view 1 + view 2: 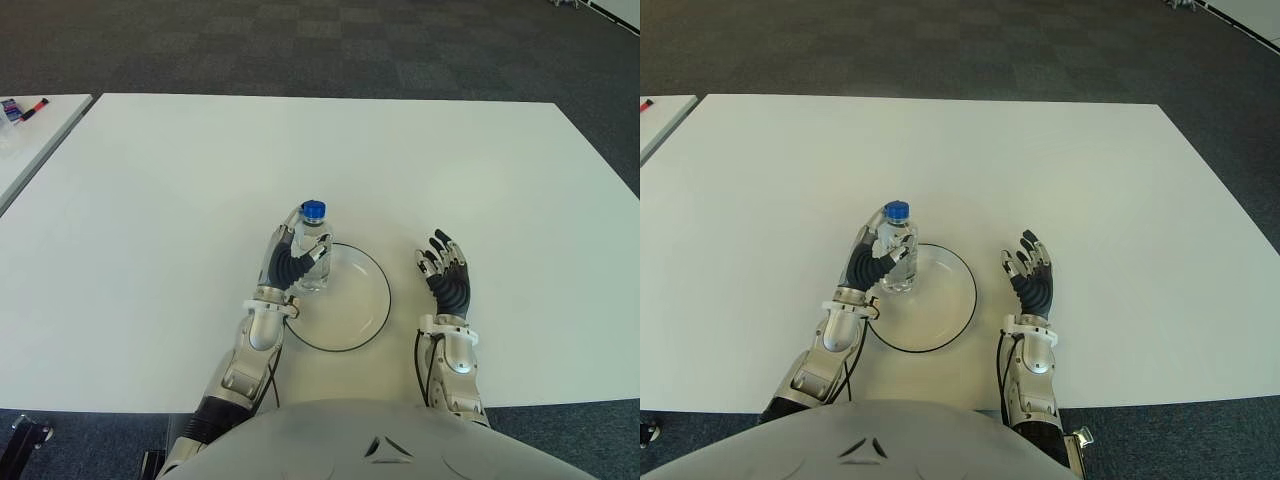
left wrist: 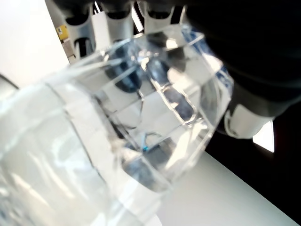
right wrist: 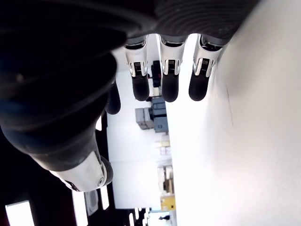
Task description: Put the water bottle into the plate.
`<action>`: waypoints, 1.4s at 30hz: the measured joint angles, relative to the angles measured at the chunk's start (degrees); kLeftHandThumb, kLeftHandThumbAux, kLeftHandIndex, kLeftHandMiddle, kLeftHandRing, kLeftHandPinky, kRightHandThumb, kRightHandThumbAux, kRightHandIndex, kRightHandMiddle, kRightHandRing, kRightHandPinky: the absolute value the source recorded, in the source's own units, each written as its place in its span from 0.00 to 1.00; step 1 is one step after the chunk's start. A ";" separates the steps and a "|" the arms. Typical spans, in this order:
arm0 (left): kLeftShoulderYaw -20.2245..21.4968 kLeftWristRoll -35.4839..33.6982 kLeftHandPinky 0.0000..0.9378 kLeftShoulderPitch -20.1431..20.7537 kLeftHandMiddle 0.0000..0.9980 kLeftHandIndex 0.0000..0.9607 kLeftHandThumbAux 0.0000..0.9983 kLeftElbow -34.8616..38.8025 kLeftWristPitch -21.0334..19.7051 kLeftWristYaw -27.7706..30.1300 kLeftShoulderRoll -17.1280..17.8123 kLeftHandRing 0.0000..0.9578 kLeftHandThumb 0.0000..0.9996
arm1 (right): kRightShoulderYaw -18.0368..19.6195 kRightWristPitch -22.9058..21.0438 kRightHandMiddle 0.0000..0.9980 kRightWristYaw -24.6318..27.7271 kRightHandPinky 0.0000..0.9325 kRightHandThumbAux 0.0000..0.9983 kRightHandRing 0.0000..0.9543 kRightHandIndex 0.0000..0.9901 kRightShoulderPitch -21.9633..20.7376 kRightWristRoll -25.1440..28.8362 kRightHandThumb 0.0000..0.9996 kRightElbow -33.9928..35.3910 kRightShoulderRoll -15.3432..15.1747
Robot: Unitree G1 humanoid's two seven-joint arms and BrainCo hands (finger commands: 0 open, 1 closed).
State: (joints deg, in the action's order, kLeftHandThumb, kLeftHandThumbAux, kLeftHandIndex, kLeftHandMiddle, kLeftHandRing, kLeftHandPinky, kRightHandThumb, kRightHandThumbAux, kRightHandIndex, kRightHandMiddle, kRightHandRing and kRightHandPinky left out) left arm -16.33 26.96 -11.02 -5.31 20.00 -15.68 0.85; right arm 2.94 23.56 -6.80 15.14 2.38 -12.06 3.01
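A clear water bottle (image 1: pixel 313 250) with a blue cap stands upright at the left edge of the clear, dark-rimmed plate (image 1: pixel 372 317) near the table's front. My left hand (image 1: pixel 288 262) is wrapped around the bottle from the left, fingers curled on its body. In the left wrist view the bottle (image 2: pixel 117 141) fills the picture with the fingers (image 2: pixel 117 14) behind it. I cannot tell whether the bottle's base touches the plate. My right hand (image 1: pixel 445 268) shows to the right of the plate, fingers spread and holding nothing; its fingers (image 3: pixel 169 70) are extended in the right wrist view.
The white table (image 1: pixel 400 160) stretches wide behind and to both sides of the plate. A second white table (image 1: pixel 40 130) at the far left carries small items (image 1: pixel 22 108). Dark carpet lies beyond.
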 measured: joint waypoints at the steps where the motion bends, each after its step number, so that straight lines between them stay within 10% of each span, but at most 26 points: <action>1: -0.05 0.00 0.50 0.00 0.42 0.25 0.63 -0.04 0.08 0.00 0.00 0.53 1.00 | -0.01 0.01 0.14 0.00 0.18 0.79 0.13 0.21 0.00 0.00 0.53 -0.01 0.00; 42: -1.11 0.23 0.51 -1.20 0.41 0.24 0.64 -0.12 2.05 -0.08 0.11 0.53 1.00 | -0.39 1.06 0.14 -0.13 0.18 0.78 0.13 0.20 -0.12 -0.19 0.53 -0.98 -0.01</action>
State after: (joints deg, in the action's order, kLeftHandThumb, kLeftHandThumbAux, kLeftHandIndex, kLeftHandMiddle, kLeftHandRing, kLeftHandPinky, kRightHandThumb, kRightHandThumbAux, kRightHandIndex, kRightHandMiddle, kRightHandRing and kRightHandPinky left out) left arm -17.44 27.19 -12.22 -5.43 22.05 -15.76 0.96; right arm 2.55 24.62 -6.94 15.02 2.19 -13.04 3.00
